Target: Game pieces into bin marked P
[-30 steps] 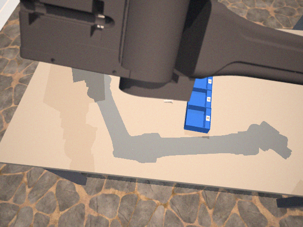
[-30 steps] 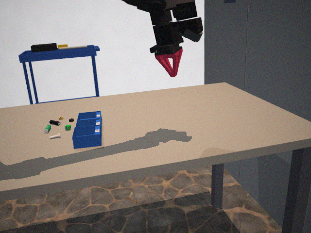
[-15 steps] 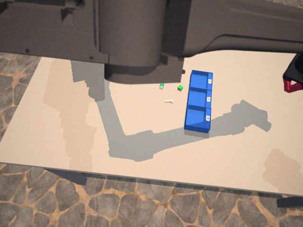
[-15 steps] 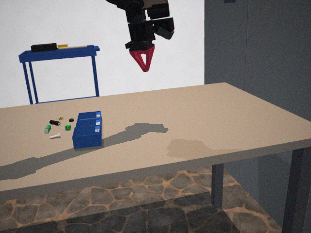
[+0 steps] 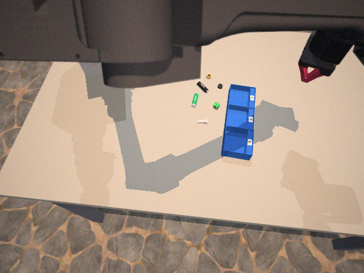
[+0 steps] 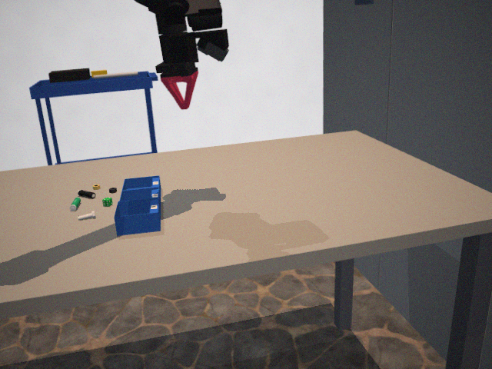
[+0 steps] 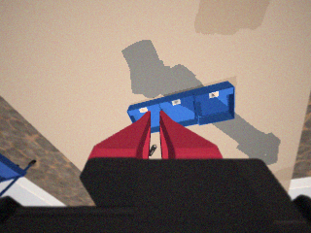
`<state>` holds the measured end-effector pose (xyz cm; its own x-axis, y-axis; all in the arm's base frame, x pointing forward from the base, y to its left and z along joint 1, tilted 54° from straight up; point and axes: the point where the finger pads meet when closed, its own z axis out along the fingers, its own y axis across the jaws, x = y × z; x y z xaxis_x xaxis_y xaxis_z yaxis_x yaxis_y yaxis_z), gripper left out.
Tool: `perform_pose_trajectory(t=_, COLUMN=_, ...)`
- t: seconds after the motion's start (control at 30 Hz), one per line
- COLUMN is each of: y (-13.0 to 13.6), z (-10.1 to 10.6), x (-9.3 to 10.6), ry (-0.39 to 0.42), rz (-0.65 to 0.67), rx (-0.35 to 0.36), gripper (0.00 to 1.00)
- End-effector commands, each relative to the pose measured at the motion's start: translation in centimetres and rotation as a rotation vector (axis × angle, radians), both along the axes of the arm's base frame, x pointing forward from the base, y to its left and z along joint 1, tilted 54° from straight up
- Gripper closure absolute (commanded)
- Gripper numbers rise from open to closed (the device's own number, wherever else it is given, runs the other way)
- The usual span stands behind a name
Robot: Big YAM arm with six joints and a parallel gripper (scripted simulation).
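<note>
A small green die [image 5: 216, 106] [image 6: 107, 201] lies on the table just left of a row of three joined blue bins [image 5: 235, 154] [image 6: 138, 224] [image 7: 228, 104]. Each bin has a small white label on its right rim; the letters are too small to read. The bins look empty. My red-fingered gripper [image 5: 308, 77] [image 6: 182, 104] [image 7: 155, 116] is slightly open with nothing between the fingers. It hangs high above the table, to the right of the bins, and the wrist view looks down on them.
Left of the bins lie a green battery [image 5: 194, 99] [image 6: 74, 204], a black battery [image 5: 202, 86] [image 6: 86, 194], a yellow nut [image 5: 209, 76] [image 6: 96, 186], a black game piece and a white screw [image 5: 202, 121] [image 6: 86, 216]. A blue rack [image 6: 91, 85] stands behind the table.
</note>
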<state>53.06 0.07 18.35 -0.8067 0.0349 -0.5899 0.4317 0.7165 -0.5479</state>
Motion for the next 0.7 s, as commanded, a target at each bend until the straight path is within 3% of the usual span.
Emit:
perform_pose_trajectory(t=0.0, y=2.3, z=1.1, x=-1.0, ry=-0.056, rz=0.028, rx=0.016, gripper=0.91)
perform_pose_trajectory(t=0.03, y=2.3, z=1.1, x=-1.0, ry=-0.056, rz=0.028, rx=0.016, gripper=0.91)
perform_pose_trajectory(t=0.07, y=2.3, z=0.4, x=-2.0, ry=0.026, rz=0.060, rx=-0.019, gripper=0.91)
perform_pose_trajectory(t=0.1, y=2.5, z=-0.1, x=-2.6, ry=0.040, rz=0.066, rx=-0.025, gripper=0.91)
perform_pose_trajectory(t=0.2, y=3.0, z=-1.7, x=-4.0, ry=0.002, rz=0.052, rx=-0.008, gripper=0.91)
perform_pose_trajectory(t=0.23, y=2.9, z=-2.3, x=-5.1, ry=0.067, rz=0.071, rx=-0.036, gripper=0.91)
perform_pose_trajectory(t=0.27, y=3.0, z=-2.9, x=-5.7, ry=0.081, rz=0.077, rx=-0.043, gripper=0.91)
perform_pose_trajectory(t=0.37, y=3.4, z=-4.2, x=-7.2, ry=0.059, rz=0.076, rx=-0.035, gripper=0.91)
perform_pose_trajectory(t=0.4, y=3.3, z=-4.8, x=-8.3, ry=0.123, rz=0.095, rx=-0.065, gripper=0.91)
perform_pose_trajectory(t=0.5, y=3.5, z=-6.2, x=-10.0, ry=0.123, rz=0.101, rx=-0.066, gripper=0.91)
perform_pose_trajectory(t=0.53, y=3.3, z=-6.7, x=-11.0, ry=0.177, rz=0.120, rx=-0.096, gripper=0.91)
perform_pose_trajectory(t=0.6, y=3.3, z=-6.7, x=-11.0, ry=0.177, rz=0.120, rx=-0.096, gripper=0.91)
perform_pose_trajectory(t=0.67, y=3.3, z=-7.6, x=-12.3, ry=0.184, rz=0.126, rx=-0.101, gripper=0.91)
